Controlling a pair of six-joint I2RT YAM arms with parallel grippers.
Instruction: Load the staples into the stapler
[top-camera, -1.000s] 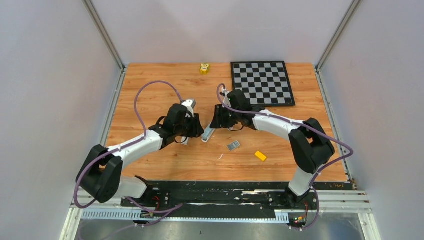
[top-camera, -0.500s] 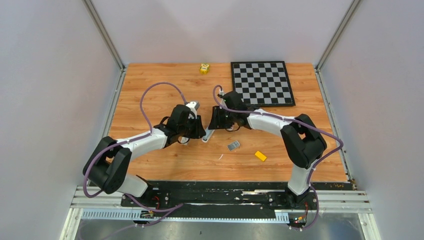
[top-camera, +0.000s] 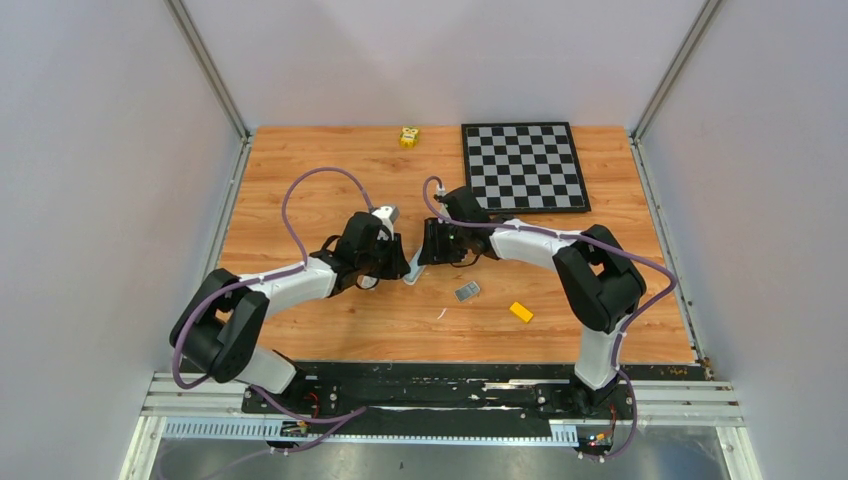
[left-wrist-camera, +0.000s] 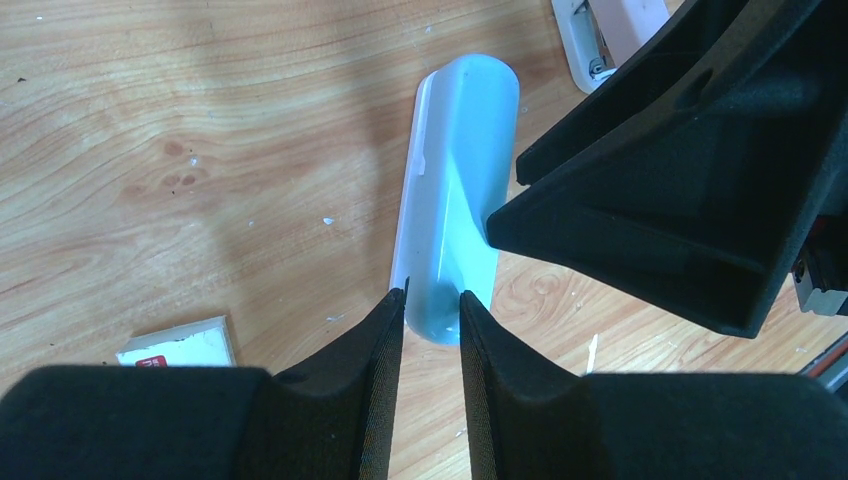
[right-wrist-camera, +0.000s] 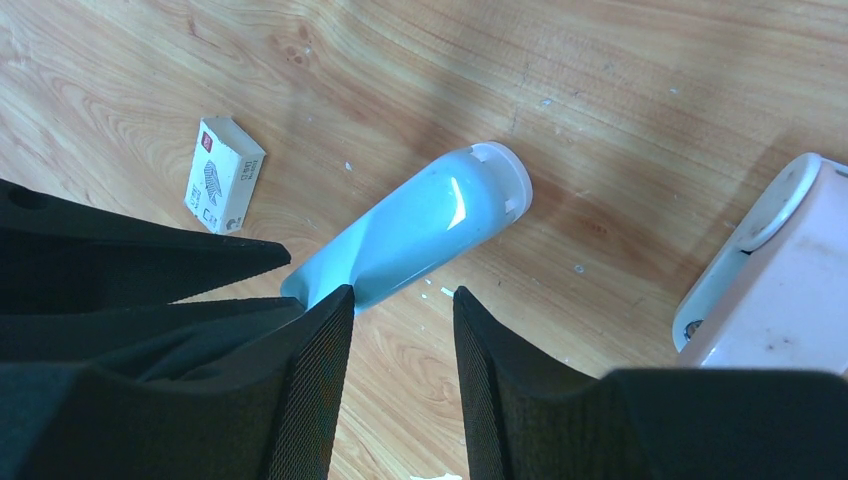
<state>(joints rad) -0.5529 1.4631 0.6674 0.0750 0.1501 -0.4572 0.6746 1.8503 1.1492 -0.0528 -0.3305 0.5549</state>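
The stapler (top-camera: 412, 272), a pale blue oblong, lies on the wooden table between my two grippers. In the left wrist view my left gripper (left-wrist-camera: 430, 298) hovers over the stapler's (left-wrist-camera: 455, 180) near rounded end, its jaws only a narrow gap apart and nothing pinched. My right gripper (right-wrist-camera: 400, 295) stands open beside the stapler's (right-wrist-camera: 420, 230) middle, its left fingertip by the stapler's side. From above, the left gripper (top-camera: 400, 264) and right gripper (top-camera: 427, 250) nearly touch. The staples (top-camera: 466, 291), a small flat grey-and-white block (right-wrist-camera: 225, 175), lie apart on the wood.
A chessboard (top-camera: 525, 165) lies at the back right and a small yellow toy (top-camera: 409, 136) at the back edge. A yellow block (top-camera: 520, 311) sits near the front right. A pinkish-white plastic object (right-wrist-camera: 775, 290) rests on the table close to the right gripper.
My left gripper has moved right up to the stapler and its jaws have narrowed. The right arm has shifted slightly back and left. The staples have not moved.
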